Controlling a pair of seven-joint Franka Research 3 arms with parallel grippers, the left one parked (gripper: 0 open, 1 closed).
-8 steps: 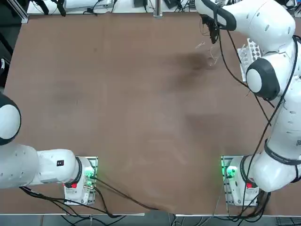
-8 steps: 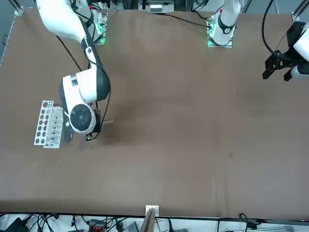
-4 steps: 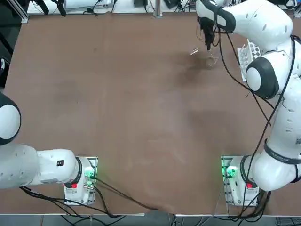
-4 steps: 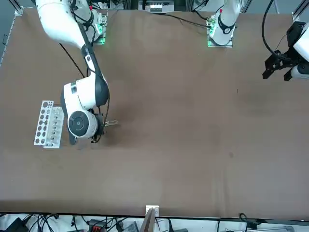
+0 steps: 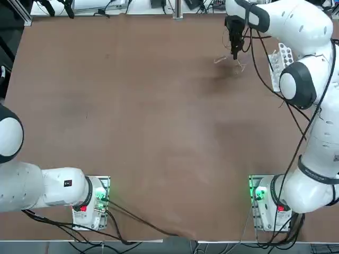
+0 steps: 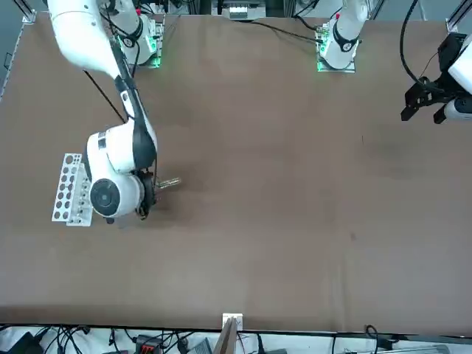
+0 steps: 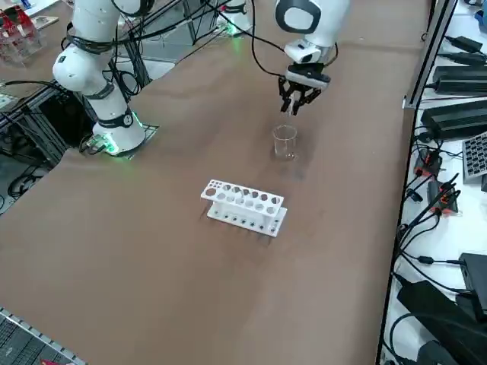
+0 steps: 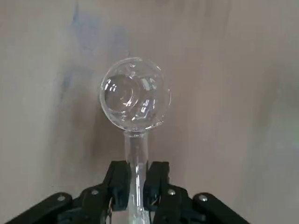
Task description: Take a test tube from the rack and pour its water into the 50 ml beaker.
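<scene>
Above the 50 ml beaker [image 7: 284, 144] — the right claw [image 8: 137, 186], clamped on 1 test tube [image 8: 137, 156].

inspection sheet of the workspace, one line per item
surface: brown tabletop, faint dark marks near the beaker
test tube: in the right gripper, jaws shut on it, mouth end at the beaker's rim as seen from the wrist
50 ml beaker: upright on the table below the gripper
water: cannot tell how much is where
rack: white, upright, two rows of holes
clutter: nothing seen on the tabletop
cables: black, along the right arm
surroundings: electronics beyond the table edge
</scene>
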